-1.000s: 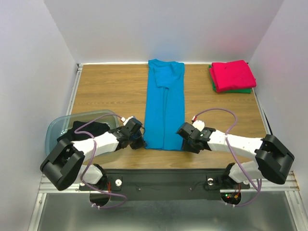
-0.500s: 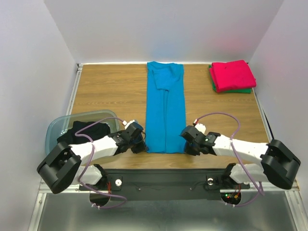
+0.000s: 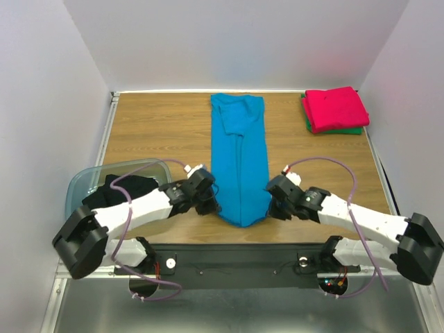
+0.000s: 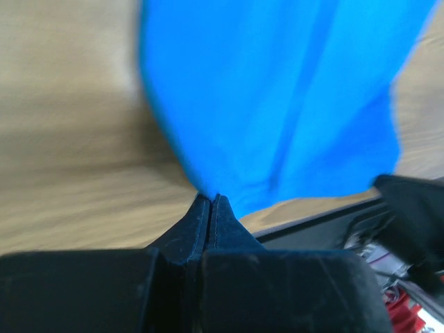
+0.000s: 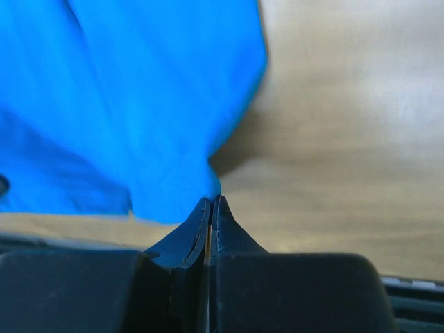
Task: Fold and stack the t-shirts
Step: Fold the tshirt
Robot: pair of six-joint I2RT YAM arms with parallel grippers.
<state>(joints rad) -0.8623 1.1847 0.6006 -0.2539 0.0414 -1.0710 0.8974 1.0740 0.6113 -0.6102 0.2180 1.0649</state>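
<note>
The bright blue t-shirt (image 3: 239, 156) lies folded lengthwise as a long strip down the middle of the table. My left gripper (image 3: 210, 205) is shut on its near left corner; the cloth (image 4: 277, 104) hangs from the tips (image 4: 210, 199). My right gripper (image 3: 272, 206) is shut on its near right corner, cloth (image 5: 139, 97) at the tips (image 5: 211, 200). The near end is lifted and sagging between the grippers. The red-pink t-shirt (image 3: 335, 107) lies folded on the green t-shirt (image 3: 347, 130) at the back right. The black t-shirt (image 3: 121, 189) sits in the bin.
A translucent blue-grey plastic bin (image 3: 82, 182) stands at the near left, behind my left arm. White walls close in the table on three sides. The table's front rail (image 3: 236, 258) runs just below both grippers.
Both grippers have lifted the near end of the blue t-shirt. The near hem now sags in a curve between them.
</note>
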